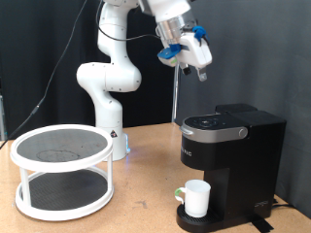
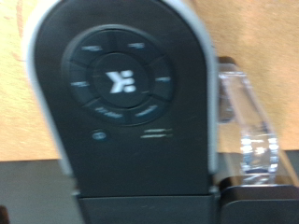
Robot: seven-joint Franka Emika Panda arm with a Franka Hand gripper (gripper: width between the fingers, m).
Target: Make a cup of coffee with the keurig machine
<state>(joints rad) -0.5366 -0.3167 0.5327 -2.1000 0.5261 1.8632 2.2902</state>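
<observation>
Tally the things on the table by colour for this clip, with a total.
White: 2, the cup and the two-tier round rack.
Black: 1, the keurig machine.
Total: 3.
The gripper hangs above the machine and is not counted.

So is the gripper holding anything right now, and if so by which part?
Nothing is held. The gripper hangs in the air above the coffee machine, with nothing showing between its fingers. The cup stands on the machine's drip base.

exterior: side-on from just above desk height, mid-distance | wrist: straight down, close above keurig machine [image 1: 231, 155] lid [image 2: 121, 79] | shared: machine top
</observation>
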